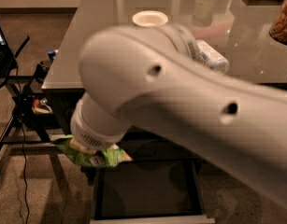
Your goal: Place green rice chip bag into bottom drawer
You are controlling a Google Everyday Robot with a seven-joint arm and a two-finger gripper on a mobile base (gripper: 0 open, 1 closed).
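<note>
Gripper [87,149], largely hidden beneath the wrist [98,125], is judged clamped on the green rice chip bag [100,157], held over the left edge of the open bottom drawer [147,217]. Release is best delayed until the bag is centred inside

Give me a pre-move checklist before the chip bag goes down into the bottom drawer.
1. Bottom drawer pulled open: ok.
2. Green rice chip bag up off the floor, at the end effector under the wrist: ok.
3. Bag centred over the drawer opening: not ok. It hangs at the opening's left edge as the picture shows it, mostly outside.
4. Hold on the bag secure: cannot tell. The wrist covers the end effector.
5. Upper drawers shut and out of the descent path: cannot tell. The arm hides most of the cabinet front.
</note>
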